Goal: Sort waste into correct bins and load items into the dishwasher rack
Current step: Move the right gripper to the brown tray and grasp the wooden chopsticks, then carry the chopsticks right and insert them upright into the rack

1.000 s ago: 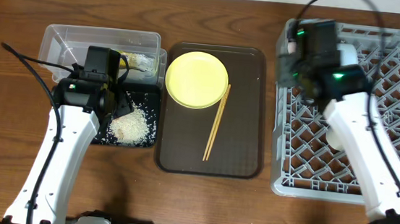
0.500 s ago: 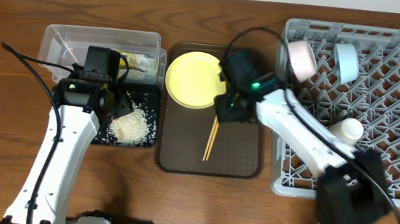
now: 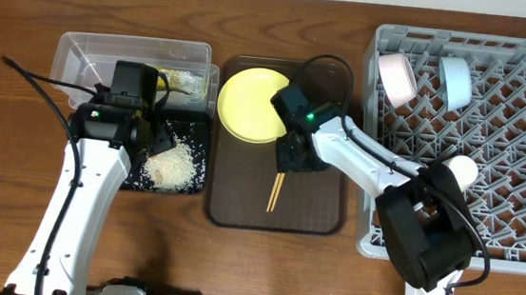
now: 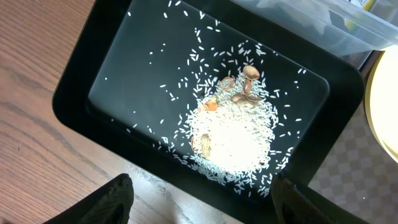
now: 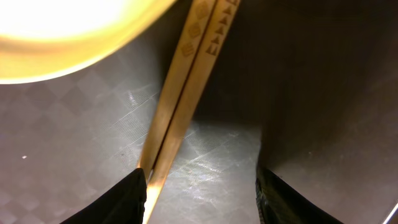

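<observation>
My right gripper [image 3: 290, 156] [image 5: 202, 200] is open and low over the brown tray, its jaws straddling the light wooden chopsticks [image 3: 275, 193] [image 5: 180, 106], which lie just inside its left finger. The yellow plate [image 3: 251, 103] [image 5: 56, 31] lies beside them. My left gripper [image 3: 154, 138] [image 4: 205, 208] is open and empty above the near edge of the black tray [image 3: 199, 132] [image 4: 74, 93], which holds the rice heap [image 3: 171, 166] [image 4: 230, 134]. The clear tub [image 3: 85, 51] holds the snack wrapper [image 3: 179, 81]. In the grey rack [image 3: 517, 189] stand a light pink bowl [image 3: 398, 80], a light blue bowl [image 3: 455, 80] and a white cup [image 3: 459, 170].
The brown serving tray [image 3: 320, 200] lies between the bins and the rack. The right arm reaches from the rack's near left corner across the tray. The clear tub's corner [image 4: 348, 31] overhangs the black tray's far edge. Bare wooden table [image 3: 234, 260] runs along the front.
My right arm has swung from the rack's far left corner over to the brown tray and come down over the chopsticks. The left arm has not moved.
</observation>
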